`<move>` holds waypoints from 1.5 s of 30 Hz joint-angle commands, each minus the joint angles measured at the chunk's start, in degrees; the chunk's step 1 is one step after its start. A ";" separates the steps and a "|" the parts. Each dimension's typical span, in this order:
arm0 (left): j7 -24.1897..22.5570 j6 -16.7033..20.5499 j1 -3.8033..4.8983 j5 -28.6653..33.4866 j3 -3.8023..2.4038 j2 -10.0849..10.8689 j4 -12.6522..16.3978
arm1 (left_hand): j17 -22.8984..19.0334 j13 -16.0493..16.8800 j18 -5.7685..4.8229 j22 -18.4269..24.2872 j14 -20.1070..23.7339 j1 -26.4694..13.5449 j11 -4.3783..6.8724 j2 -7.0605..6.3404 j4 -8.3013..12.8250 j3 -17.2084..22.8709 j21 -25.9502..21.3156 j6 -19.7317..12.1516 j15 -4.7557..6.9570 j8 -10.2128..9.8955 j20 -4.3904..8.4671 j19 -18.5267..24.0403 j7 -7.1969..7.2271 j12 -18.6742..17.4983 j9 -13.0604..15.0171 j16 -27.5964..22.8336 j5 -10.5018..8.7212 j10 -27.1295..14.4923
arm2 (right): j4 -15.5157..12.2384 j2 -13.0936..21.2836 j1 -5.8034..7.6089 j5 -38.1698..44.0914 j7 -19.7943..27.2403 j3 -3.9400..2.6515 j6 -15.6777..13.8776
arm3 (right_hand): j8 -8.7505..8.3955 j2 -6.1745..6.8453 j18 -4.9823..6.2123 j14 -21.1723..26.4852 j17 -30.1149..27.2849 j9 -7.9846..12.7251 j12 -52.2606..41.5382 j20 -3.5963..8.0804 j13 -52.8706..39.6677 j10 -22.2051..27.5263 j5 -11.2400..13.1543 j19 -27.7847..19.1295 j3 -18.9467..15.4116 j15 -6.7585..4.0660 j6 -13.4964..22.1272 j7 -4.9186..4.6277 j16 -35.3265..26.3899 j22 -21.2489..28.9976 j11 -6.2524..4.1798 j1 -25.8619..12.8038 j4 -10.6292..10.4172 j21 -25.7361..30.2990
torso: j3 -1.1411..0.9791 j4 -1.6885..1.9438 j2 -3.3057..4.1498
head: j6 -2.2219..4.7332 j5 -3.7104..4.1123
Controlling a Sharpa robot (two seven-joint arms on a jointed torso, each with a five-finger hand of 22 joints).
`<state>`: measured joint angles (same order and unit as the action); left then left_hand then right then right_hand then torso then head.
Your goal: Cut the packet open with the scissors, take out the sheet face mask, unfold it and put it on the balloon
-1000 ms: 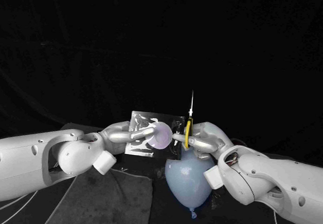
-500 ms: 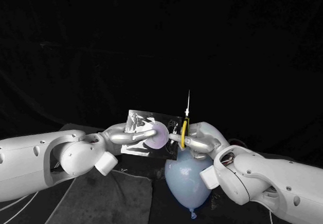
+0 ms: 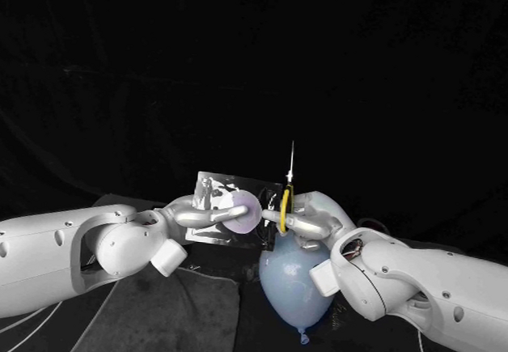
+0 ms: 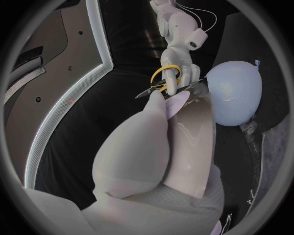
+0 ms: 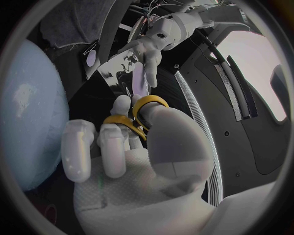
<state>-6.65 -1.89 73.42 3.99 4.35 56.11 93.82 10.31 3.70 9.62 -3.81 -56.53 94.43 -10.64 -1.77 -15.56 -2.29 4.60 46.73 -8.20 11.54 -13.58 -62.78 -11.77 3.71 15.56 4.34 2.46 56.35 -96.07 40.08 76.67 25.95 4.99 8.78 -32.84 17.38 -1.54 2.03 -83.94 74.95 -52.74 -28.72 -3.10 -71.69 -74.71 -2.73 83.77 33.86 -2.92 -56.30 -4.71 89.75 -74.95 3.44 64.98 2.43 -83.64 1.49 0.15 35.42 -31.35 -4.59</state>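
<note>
Hovering over the black table (image 3: 139, 318), left fingers (image 3: 208, 217) grip the packet (image 3: 220, 190), right fingers (image 3: 306, 226) the scissors (image 3: 282, 210).

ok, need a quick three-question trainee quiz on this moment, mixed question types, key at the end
1. True or false: the left hand holds the packet upright.
2. Which hand holds the scissors? A) left hand B) right hand C) neither
3. Short answer: what pale blue thing shows below both hands in the head view?
Key: 1 true; 2 B; 3 the balloon.
</note>
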 commanded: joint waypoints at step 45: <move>-11.09 8.52 0.01 5.95 -0.08 1.19 -0.40 | 3.05 -0.16 0.75 -0.31 -10.11 -5.25 3.78 -2.90 4.35 35.11 4.63 9.63 3.70 5.82 4.41 -6.38 1.79 -0.22 2.82 2.47 0.37 13.46 | -0.41 2.82 -0.43 -12.96 6.40 0.30 3.58 | -9.80 0.73 3.64 -2.31 -0.08 6.32 11.94 -0.84 30.51 -2.00 -0.06 -7.09 2.74 0.54 -0.77 -1.32 -7.46 -5.41 -2.06 0.65 -0.72 21.73 | 0.07 -0.02 -0.02 | 0.39 -0.92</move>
<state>-13.19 6.13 73.37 6.96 4.36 57.25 93.46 13.27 3.56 9.67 -4.17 -66.47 89.52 -6.75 -4.69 -11.28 32.60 8.87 56.78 -4.44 16.98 -9.22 -68.81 -10.02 3.70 16.08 7.03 2.50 69.45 -96.09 42.85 76.37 15.54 9.67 9.08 -31.03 7.89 -0.28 5.31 -84.01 74.75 -46.48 -16.91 -3.99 -41.37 -74.69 -2.83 76.37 34.88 -2.64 -56.68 -6.17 82.20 -74.93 3.12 64.58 3.31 -61.73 1.53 0.11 35.40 -31.03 -5.37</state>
